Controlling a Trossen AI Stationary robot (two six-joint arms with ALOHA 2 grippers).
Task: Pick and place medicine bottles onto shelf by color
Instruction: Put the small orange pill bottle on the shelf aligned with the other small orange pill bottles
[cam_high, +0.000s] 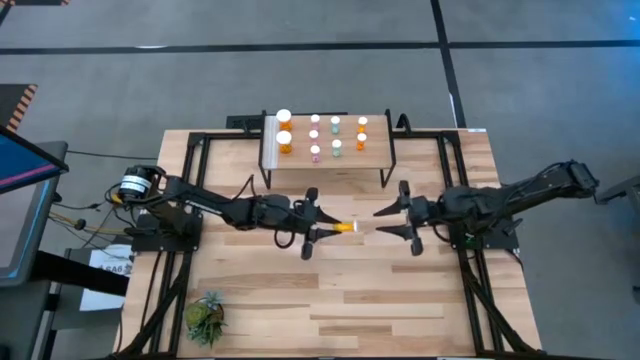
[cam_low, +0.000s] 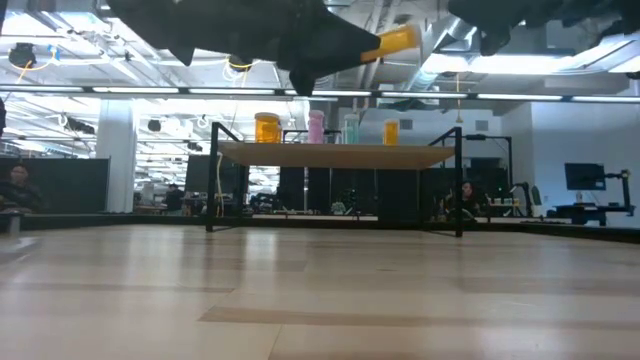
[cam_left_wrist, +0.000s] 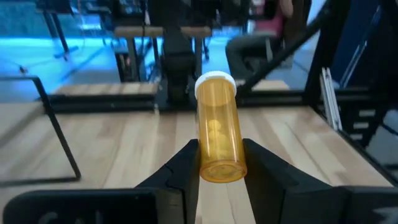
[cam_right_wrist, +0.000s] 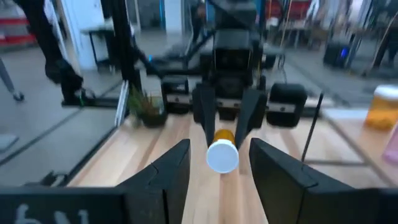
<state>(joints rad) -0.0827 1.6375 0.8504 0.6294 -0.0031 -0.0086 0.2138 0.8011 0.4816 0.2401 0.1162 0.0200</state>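
A: How far along is the sorting?

B: Nearly done. Nine medicine bottles (cam_high: 323, 135) stand on the shelf (cam_high: 376, 148). None lie on the worktop (cam_high: 340, 290).

A: And the last one?

B: The orange bottle (cam_high: 344, 227) is gripped in the left tool (cam_high: 318, 229), mid-worktop. The right tool (cam_high: 408, 222) faces its cap, jaws open and empty.

You've got a light wood counter (cam_high: 330, 300) w/ plank grain. Small green potted plant (cam_high: 205, 318) sits near its front-left corner, right beside the left black frame rail. Black frame rails (cam_high: 470, 300) run along the counter's left & right edges. Off the left edge: blue-lit monitor (cam_high: 18, 170), yellow cable (cam_high: 85, 205), papers (cam_high: 105, 268) on grey floor. Low view shows you an office bkgd, ceiling strip lights (cam_low: 150, 90), a seated person (cam_low: 18, 185) at far left.
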